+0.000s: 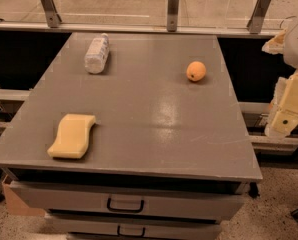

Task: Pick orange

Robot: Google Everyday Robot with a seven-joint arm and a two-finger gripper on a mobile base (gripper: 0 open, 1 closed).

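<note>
The orange is a small round fruit lying on the grey table top, toward the back right. My gripper hangs at the right edge of the view, beyond the table's right side and well apart from the orange, lower and to its right. It holds nothing that I can see.
A clear plastic bottle lies on its side at the back left. A pale yellow wavy sponge lies near the front left. Drawers with handles are under the front edge. A glass railing runs behind the table.
</note>
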